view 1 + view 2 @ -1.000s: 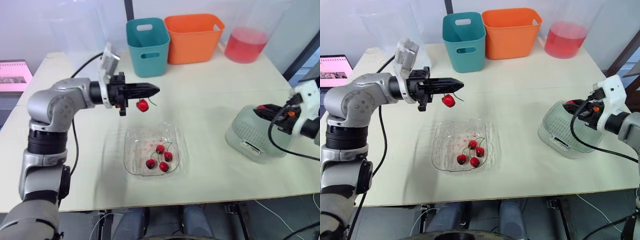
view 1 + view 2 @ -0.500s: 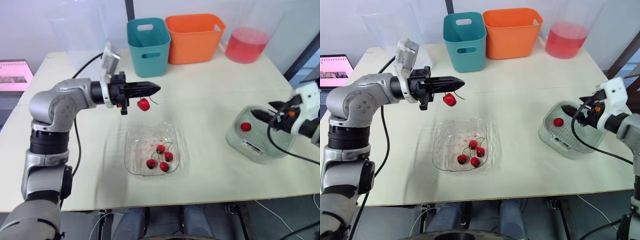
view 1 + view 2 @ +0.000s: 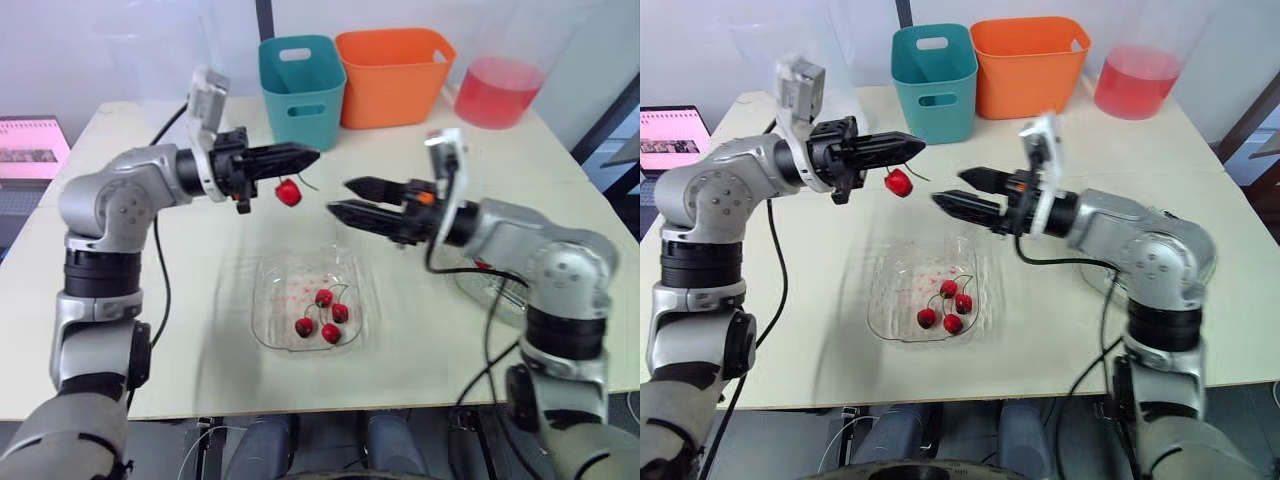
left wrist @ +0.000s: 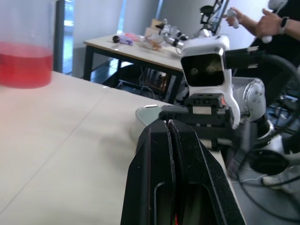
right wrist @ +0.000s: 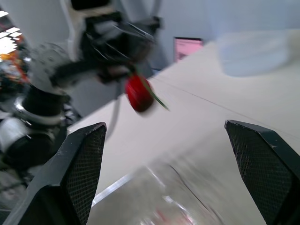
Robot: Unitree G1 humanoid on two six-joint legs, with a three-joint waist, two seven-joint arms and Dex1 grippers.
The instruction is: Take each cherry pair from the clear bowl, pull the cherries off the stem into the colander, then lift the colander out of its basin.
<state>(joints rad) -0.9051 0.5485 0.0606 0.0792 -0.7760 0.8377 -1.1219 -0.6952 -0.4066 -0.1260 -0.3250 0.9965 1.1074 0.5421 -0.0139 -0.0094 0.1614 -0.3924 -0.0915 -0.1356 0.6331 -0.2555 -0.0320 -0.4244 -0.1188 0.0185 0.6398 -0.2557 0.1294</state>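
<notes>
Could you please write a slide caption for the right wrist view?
Open right tool faces the cherry dangling from the left tool.

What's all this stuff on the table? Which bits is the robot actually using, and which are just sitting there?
In use: left pincer, hanging cherry it grips, open right pincer, clear bowl, cherries in it, colander.

Lying about: teal bin, orange bin, jug of red liquid, pink screen.

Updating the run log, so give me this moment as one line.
left gripper: shut on cherry, dangling below | right gripper: open, aimed at cherry | clear bowl: four cherries inside
</notes>
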